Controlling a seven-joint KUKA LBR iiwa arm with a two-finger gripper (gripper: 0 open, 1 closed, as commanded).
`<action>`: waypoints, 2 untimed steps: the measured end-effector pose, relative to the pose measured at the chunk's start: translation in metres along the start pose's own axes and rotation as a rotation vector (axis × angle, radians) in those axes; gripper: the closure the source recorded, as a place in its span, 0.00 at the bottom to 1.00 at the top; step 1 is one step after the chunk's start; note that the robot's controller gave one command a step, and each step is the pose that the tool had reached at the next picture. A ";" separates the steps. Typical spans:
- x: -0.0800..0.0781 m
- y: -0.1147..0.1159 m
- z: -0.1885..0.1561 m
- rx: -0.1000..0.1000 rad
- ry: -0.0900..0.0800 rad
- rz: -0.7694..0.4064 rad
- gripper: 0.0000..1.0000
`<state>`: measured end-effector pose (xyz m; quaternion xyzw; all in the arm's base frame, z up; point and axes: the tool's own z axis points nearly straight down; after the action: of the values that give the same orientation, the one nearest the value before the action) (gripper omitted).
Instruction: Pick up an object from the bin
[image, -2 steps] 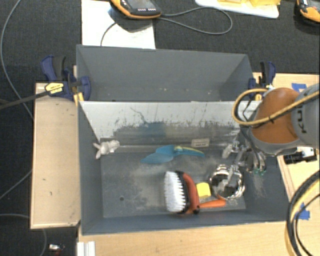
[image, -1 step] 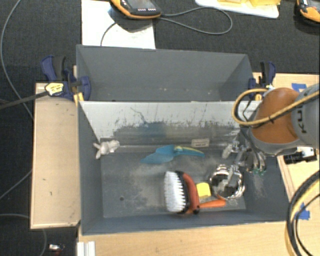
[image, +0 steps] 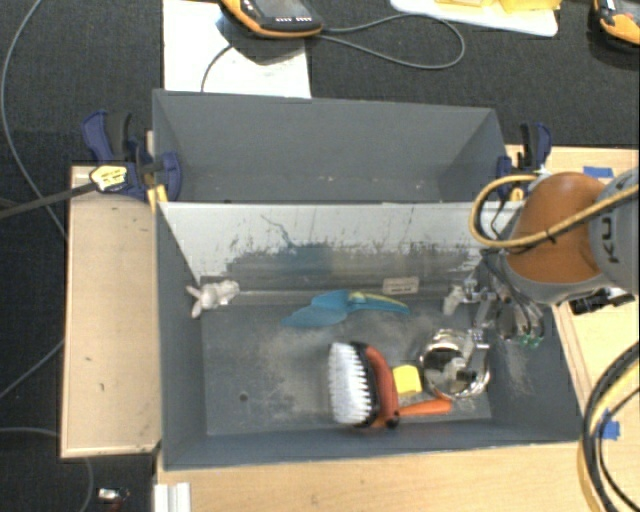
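Your pincer (image: 468, 350) is down at the right side of the bin (image: 300, 446), over a shiny round metal thing (image: 441, 360) beside the yellow block (image: 406, 380). You cannot tell if it is open or closed. Next, close it on the shiny thing, then lift.

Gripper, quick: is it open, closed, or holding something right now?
Gripper: cannot be told. It hangs over a shiny metal thing at the right of the bin, near the brush.

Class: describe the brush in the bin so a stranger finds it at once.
In the grey metal bin, look midway along the near wall, left of the gripper. The brush lies there. White bristles and an orange-red back set it apart from the yellow block beside it and the blue piece behind.
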<state>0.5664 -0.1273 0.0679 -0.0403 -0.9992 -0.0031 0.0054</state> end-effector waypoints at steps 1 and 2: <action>0.002 -0.004 0.001 -0.001 0.001 -0.072 0.00; -0.006 -0.020 0.000 0.000 -0.003 0.121 0.00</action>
<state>0.5706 -0.1474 0.0673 -0.1009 -0.9949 -0.0026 0.0041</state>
